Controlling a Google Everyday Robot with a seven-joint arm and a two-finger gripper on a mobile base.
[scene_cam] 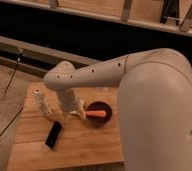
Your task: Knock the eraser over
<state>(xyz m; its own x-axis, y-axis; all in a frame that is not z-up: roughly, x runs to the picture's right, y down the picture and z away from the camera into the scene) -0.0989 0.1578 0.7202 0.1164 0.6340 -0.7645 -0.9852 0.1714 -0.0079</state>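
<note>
My gripper (pixel 72 111) hangs from the white arm (pixel 89 75) and is still well above the wooden table (pixel 79 150), between the slim white bottle (pixel 41 102) and the dark bowl (pixel 100 107). A small white block, apparently the eraser (pixel 81 114), shows right against the gripper's lower right side, next to the bowl's left rim. The gripper hides part of it, and I cannot tell whether it stands or lies.
An orange object (pixel 97 114) lies in the bowl. A flat black slab (pixel 53 134) lies on the table in front of the bottle. My own white body (pixel 159 115) fills the right side. A dark cable (pixel 9 80) runs off the table's left.
</note>
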